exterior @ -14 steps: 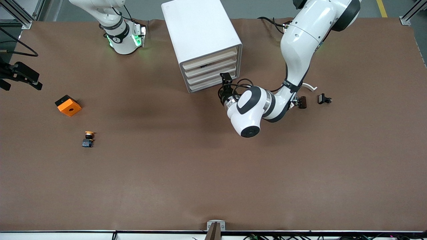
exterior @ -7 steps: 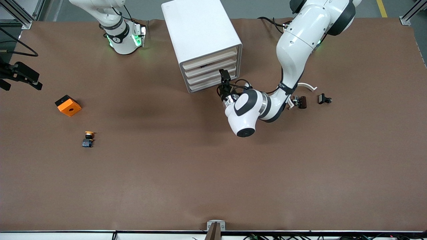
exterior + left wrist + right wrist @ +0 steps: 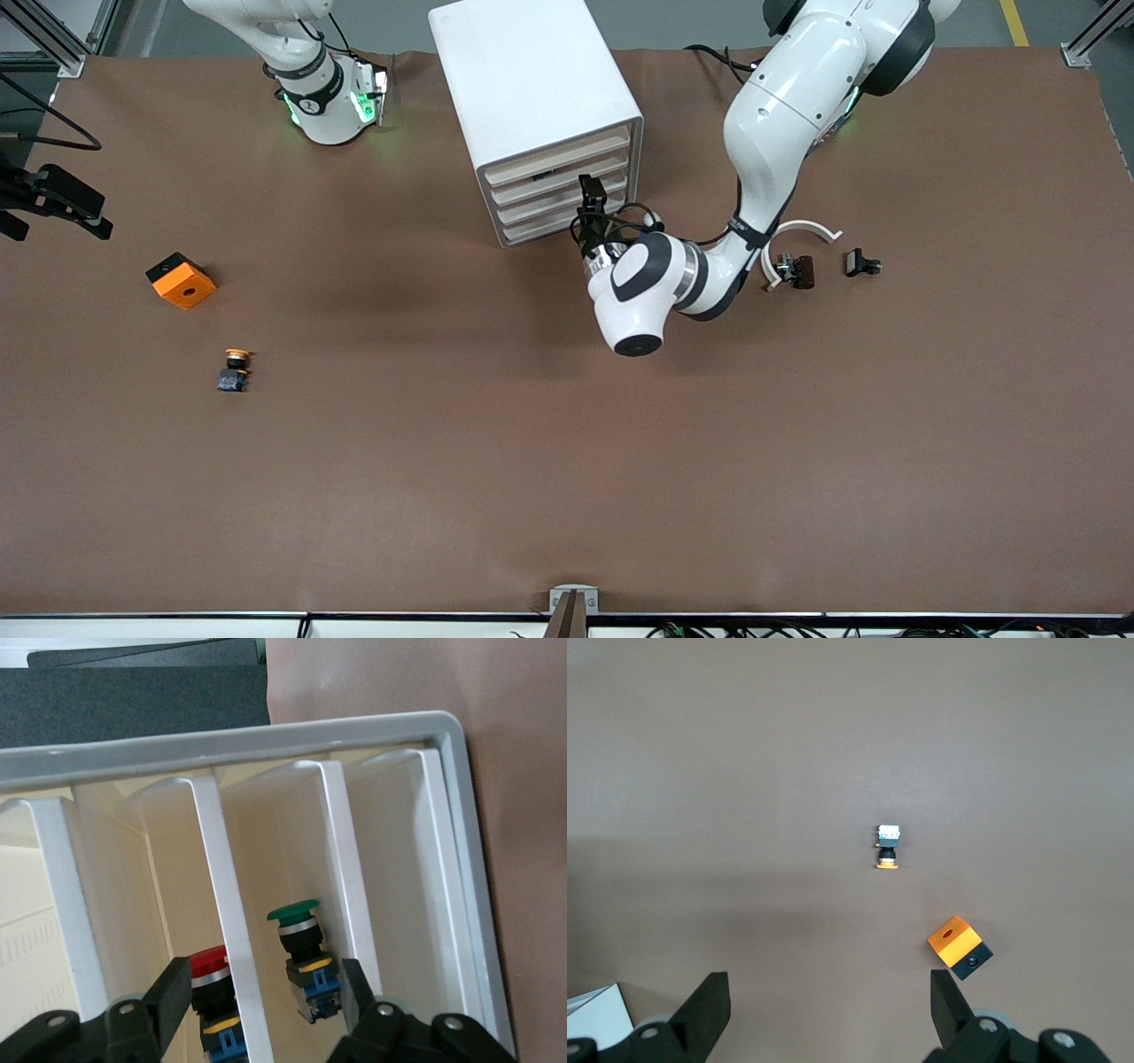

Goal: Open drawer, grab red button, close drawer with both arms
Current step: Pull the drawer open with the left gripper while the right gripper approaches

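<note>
The white cabinet (image 3: 532, 80) stands between the arms' bases, its four drawers (image 3: 558, 190) all pushed in. My left gripper (image 3: 591, 197) is right at the drawer fronts. In the left wrist view the left gripper (image 3: 266, 988) is open, its fingers (image 3: 177, 992) astride a white dividing wall of a drawer (image 3: 232, 904). The red-capped button (image 3: 210, 964) lies inside the drawer on one side of that wall. A green-capped button (image 3: 297, 920) lies on its other side. My right gripper (image 3: 828, 992) hangs open, high over bare table, holding nothing.
An orange cube with a hole (image 3: 181, 280) and an orange-yellow-capped button (image 3: 234, 369) lie toward the right arm's end. Both show in the right wrist view: the cube (image 3: 960, 948), the button (image 3: 888, 846). Small black parts (image 3: 796, 269) and a white curved piece (image 3: 802, 229) lie by the left arm.
The left arm has pushed its gripper closer to the drawer fronts, and its fingers have narrowed a little. The right arm and the loose objects have not moved.
</note>
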`<action>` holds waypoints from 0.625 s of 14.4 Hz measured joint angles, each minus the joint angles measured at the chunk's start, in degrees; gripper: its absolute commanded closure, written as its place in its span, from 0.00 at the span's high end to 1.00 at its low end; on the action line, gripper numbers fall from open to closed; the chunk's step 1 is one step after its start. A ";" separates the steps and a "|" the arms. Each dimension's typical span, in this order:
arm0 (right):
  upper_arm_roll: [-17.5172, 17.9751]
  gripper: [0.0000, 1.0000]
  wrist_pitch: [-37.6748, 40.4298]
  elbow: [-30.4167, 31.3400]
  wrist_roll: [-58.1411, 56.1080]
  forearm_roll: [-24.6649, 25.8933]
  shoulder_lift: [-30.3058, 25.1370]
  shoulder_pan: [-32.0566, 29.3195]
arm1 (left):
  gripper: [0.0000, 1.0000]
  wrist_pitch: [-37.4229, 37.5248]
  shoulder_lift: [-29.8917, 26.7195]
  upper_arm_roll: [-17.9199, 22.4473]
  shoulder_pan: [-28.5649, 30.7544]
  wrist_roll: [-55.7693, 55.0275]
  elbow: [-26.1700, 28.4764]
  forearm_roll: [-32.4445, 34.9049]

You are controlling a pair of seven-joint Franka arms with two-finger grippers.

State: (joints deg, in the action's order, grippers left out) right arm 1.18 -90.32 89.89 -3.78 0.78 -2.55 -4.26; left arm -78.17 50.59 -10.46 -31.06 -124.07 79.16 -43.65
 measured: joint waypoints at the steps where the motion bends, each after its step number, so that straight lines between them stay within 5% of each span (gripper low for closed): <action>1: 0.00 1.00 0.00 0.00 0.00 0.00 0.00 0.00 | 0.65 0.00 0.16 0.00 -0.47 -0.02 0.00 0.00; 5: 0.00 1.00 0.00 0.00 0.00 0.00 0.00 0.00 | 0.43 0.00 0.79 0.00 -0.99 -0.07 0.00 -1.46; 9: 0.00 1.00 0.00 0.00 0.00 0.00 0.00 0.00 | 0.39 0.00 0.83 0.00 -1.15 -0.14 0.01 -2.56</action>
State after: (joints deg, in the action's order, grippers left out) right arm 1.18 -90.32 89.89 -3.78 0.78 -2.55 -4.26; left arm -78.17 51.43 -10.46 -32.21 -124.20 79.17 -46.21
